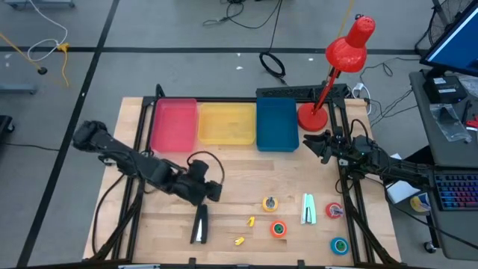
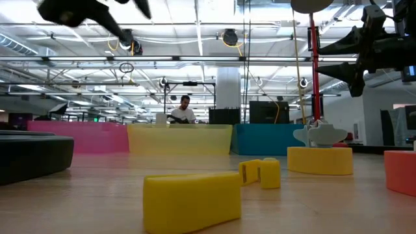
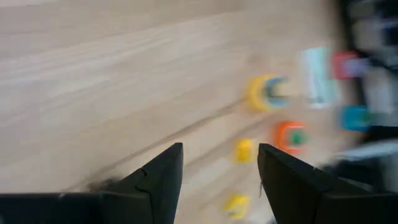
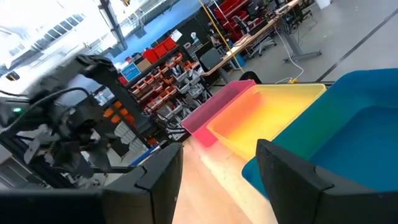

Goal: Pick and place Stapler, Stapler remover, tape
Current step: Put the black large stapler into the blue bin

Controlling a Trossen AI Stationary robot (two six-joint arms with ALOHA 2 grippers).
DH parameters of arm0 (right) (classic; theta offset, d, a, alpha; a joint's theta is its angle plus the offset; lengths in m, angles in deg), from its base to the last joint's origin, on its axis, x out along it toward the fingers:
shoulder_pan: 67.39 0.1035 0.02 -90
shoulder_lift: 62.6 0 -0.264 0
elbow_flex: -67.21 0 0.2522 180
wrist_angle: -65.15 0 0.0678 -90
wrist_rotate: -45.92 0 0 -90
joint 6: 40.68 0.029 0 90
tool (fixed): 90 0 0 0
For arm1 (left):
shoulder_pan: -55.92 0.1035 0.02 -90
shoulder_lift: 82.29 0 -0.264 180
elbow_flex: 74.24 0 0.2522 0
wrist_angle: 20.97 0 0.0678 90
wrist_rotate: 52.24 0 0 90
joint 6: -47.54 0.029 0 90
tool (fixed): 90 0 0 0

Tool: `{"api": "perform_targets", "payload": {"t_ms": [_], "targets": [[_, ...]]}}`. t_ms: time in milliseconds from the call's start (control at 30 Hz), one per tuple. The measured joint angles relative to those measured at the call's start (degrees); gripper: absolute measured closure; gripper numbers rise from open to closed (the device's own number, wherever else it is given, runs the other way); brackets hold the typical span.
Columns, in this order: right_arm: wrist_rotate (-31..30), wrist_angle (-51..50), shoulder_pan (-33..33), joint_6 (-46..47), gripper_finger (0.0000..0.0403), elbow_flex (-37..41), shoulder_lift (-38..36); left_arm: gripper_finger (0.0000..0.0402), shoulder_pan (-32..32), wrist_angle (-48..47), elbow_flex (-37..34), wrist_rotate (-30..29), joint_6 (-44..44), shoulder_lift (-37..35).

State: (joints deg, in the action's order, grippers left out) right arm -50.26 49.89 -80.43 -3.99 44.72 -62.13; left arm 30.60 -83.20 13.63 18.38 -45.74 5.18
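Your left gripper [image 1: 207, 196] hangs open, empty; grip the stiff, likely weighty stapler [image 1: 199, 225] across its narrow body.

The wooden table [image 1: 231, 172] carries three bins [image 1: 224, 123], tape rolls [image 1: 278, 229] and a stapler [image 1: 199, 224].

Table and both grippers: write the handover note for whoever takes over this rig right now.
Left gripper: open, empty, above the black stapler.
Right gripper: open, empty, raised near the blue bin and red lamp.
On the table: yellow tape, orange tape, red tape, teal tape, white-green stapler, two small yellow pieces.
Done: nothing; pink bin, yellow bin and blue bin look empty.
Left: everything.
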Motion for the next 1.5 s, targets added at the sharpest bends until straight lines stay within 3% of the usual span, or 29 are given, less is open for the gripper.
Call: {"api": "perform_targets", "payload": {"t_ms": [167, 467, 767, 1167, 1300, 1500], "targets": [[0.0, 0.0, 0.0, -0.31, 0.0206, 0.0, 0.0, 0.0194, 0.26, -16.05, 9.11, 7.78, -6.87, 9.49], [0.0, 0.0, 0.02, -0.31, 0.0206, 0.0, 0.0, 0.0195, -0.34, -16.16, 10.23, 18.92, -13.92, 17.29], [-0.02, -0.02, 0.0, -0.69, 0.0206, 0.0, 0.0, 0.0195, -1.82, -16.04, 10.23, 16.69, -14.72, 17.96], [0.04, -0.01, 0.02, -3.13, 0.0206, 0.0, 0.0, 0.019, -2.52, -16.0, 10.23, 18.17, -21.31, 17.96], [0.15, 0.0, 0.02, -3.13, 0.0206, 0.0, 0.0, 0.0158, -2.84, -16.0, 10.23, 18.45, -21.54, 17.96], [0.17, -0.02, 0.0, -3.11, 0.0206, 0.0, 0.0, 0.0073, -2.95, -15.54, 10.2, 16.61, -21.1, 17.96]]}}
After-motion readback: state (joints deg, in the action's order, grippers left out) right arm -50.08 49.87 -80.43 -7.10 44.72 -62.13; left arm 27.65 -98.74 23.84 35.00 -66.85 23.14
